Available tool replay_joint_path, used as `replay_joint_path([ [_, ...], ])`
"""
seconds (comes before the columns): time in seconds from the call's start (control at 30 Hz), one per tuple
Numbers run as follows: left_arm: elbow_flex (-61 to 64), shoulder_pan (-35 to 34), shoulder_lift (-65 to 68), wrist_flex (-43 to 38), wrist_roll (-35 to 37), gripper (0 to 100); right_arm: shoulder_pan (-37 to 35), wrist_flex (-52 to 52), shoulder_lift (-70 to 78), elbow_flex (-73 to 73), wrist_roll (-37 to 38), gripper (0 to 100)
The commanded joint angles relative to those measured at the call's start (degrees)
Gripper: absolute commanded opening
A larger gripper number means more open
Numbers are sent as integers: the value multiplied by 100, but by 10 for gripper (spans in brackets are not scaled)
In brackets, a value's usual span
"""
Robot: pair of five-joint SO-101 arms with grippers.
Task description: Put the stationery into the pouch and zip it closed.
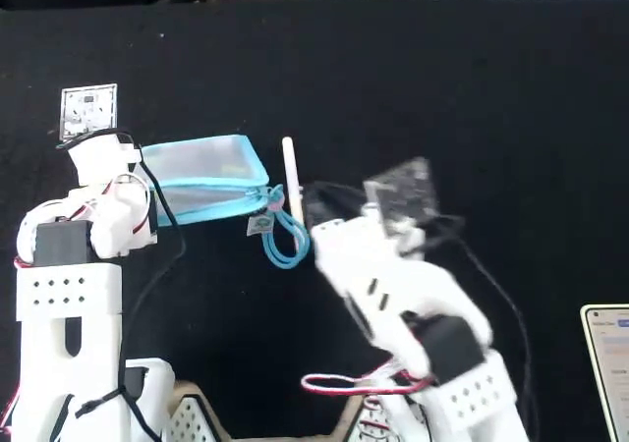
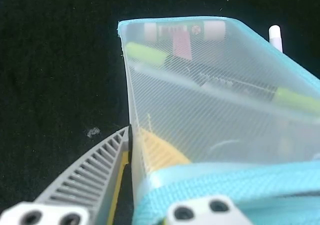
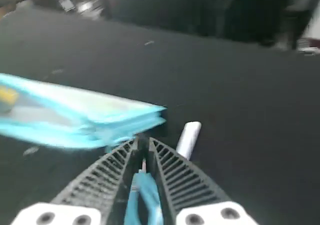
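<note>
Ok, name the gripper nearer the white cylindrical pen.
Right. The right gripper, shut above the blue cord, sits beside the white cylindrical pen; the left gripper grips the far end of the clear blue-edged pouch.

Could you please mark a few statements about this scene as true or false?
1. The left hand grips one end of the pouch. True.
2. The white pen is inside the pouch. False: it lies on the table beside the pouch's other end.
3. The right hand is shut above the blue loop. True.
4. The pouch is empty. False: green-capped items show through its mesh.
</note>
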Motion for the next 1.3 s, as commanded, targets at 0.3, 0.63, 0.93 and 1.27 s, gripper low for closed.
replay_joint_path([
  [0.3,154,-92,35,9,88,30,1055,-255,1358,-558,466,180],
  [0.63,154,-92,35,0,88,30,1266,-1530,3829,-655,176,145],
  [0.93,154,-101,35,-26,88,30,1064,-3385,5569,-690,-185,145],
  [1.27,154,-127,35,9,97,30,923,-2171,7292,-3626,-246,145],
])
